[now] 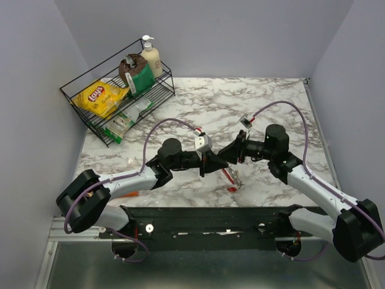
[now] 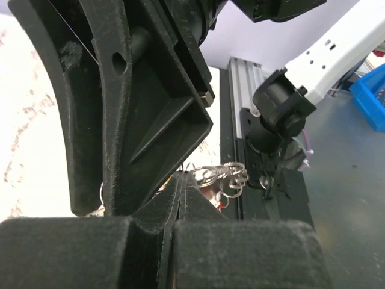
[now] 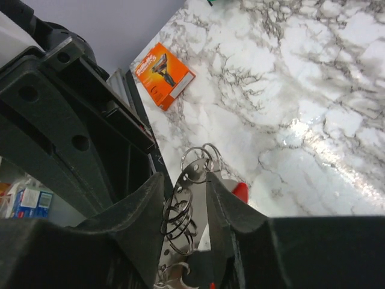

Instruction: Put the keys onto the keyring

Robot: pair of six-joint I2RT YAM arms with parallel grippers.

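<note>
The keyring (image 1: 230,177) hangs between the two arms, its red loop below a silvery plate. In the right wrist view my right gripper (image 3: 183,180) is partly open around that holed silvery plate (image 3: 198,174), which carries several wire split rings; the red part (image 3: 240,191) shows behind it. My left gripper (image 1: 203,167) sits just left of the keyring. In the left wrist view its jaws (image 2: 180,179) are pressed together, with the cluster of split rings (image 2: 224,174) just beyond the tips. I cannot tell if a wire is pinched there. No coloured key heads show clearly.
A wire rack (image 1: 90,114) at the back left holds a yellow chips bag (image 1: 102,96), a pump bottle (image 1: 150,57) and packets. A flat orange packet (image 3: 163,73) lies on the marble table near the left arm. A small pale thing (image 1: 133,161) lies by the left forearm.
</note>
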